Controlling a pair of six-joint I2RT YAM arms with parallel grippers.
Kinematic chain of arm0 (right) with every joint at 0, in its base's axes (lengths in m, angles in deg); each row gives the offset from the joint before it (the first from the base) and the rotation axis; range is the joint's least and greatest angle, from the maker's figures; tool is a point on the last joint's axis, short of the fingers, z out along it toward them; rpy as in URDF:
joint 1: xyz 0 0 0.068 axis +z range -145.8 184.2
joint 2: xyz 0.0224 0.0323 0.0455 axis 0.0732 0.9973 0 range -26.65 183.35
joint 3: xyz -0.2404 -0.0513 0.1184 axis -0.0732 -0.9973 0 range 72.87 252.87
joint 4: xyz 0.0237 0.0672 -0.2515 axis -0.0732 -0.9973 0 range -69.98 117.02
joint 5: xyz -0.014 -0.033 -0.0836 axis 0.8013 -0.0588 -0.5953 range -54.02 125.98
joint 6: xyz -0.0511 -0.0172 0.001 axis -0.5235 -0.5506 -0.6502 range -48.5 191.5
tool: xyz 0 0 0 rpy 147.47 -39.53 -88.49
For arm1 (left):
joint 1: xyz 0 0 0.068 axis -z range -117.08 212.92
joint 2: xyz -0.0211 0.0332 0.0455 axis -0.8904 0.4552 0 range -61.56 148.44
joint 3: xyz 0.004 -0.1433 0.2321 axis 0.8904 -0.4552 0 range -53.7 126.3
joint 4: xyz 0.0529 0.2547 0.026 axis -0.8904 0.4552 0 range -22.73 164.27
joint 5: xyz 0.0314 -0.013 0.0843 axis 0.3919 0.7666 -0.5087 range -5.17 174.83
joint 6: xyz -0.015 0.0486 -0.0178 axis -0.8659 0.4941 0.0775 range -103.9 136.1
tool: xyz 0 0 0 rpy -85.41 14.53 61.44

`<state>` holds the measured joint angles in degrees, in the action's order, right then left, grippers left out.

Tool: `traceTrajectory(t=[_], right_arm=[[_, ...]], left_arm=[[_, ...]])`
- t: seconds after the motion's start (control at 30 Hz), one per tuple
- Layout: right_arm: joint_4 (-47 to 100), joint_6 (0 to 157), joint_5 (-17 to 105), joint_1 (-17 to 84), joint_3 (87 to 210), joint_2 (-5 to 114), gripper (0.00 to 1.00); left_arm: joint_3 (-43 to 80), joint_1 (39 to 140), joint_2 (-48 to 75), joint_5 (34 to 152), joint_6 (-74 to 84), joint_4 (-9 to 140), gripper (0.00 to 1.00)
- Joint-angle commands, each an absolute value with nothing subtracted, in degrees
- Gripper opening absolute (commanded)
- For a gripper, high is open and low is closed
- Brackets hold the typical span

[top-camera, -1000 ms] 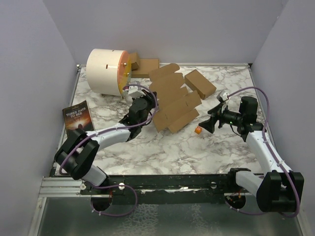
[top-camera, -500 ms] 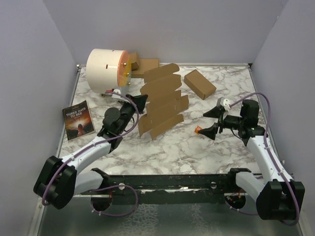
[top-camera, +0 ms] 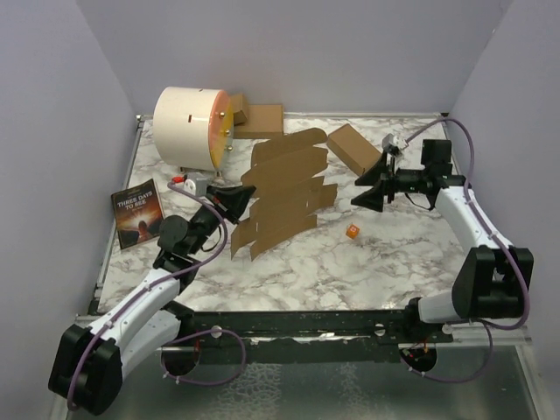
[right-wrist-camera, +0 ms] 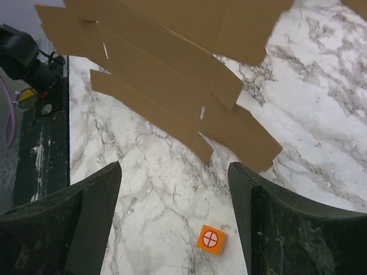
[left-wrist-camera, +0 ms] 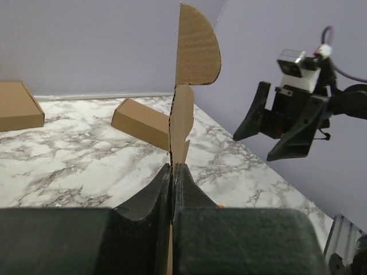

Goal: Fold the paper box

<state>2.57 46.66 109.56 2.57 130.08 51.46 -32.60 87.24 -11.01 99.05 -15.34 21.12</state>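
Observation:
The paper box (top-camera: 282,185) is a flat brown die-cut sheet, held on edge and tilted above the marble table. My left gripper (top-camera: 246,196) is shut on the sheet's left side. In the left wrist view the sheet (left-wrist-camera: 182,117) rises edge-on from between the closed fingers of that gripper (left-wrist-camera: 172,169), with a rounded flap on top. My right gripper (top-camera: 362,189) hangs open to the right of the sheet, apart from it. From the right wrist the sheet (right-wrist-camera: 172,51) fills the top, beyond the open gripper (right-wrist-camera: 174,169), which has nothing between its fingers.
A twin brown carton (top-camera: 354,147) lies at the back right. A small orange cube (top-camera: 352,232) sits on the marble under my right gripper. A white cylinder (top-camera: 192,127) and cardboard pieces (top-camera: 260,117) stand at the back left, and a book (top-camera: 140,213) lies at the left edge.
My left arm has drawn back to the left, pulling the sheet with it. My right gripper has shifted slightly toward the back of the table, and its jaws have narrowed a little.

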Motion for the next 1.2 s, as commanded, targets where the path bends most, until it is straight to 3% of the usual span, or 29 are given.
traceTrajectory(t=[0.0,0.2,0.43,0.8,1.17], right_arm=[[-11.12,36.82,110.75,3.11,132.90,55.91,0.73],[-0.51,41.12,102.31,7.45,123.87,48.65,0.65],[-6.05,38.28,105.80,5.84,131.36,53.86,0.82],[-2.25,40.22,104.03,2.88,128.23,48.52,0.83],[-1.71,40.73,105.42,2.57,126.95,51.11,0.82]], left_arm=[[-33.50,86.66,-15.77,101.13,-16.60,20.57,0.00],[-35.91,86.48,-21.88,99.14,-20.83,23.62,0.00],[-37.27,86.38,-24.15,103.72,-27.07,21.81,0.00],[-36.49,86.40,-21.12,108.03,-32.25,13.84,0.00],[-37.43,86.39,-19.90,108.74,-36.26,7.48,0.00]])
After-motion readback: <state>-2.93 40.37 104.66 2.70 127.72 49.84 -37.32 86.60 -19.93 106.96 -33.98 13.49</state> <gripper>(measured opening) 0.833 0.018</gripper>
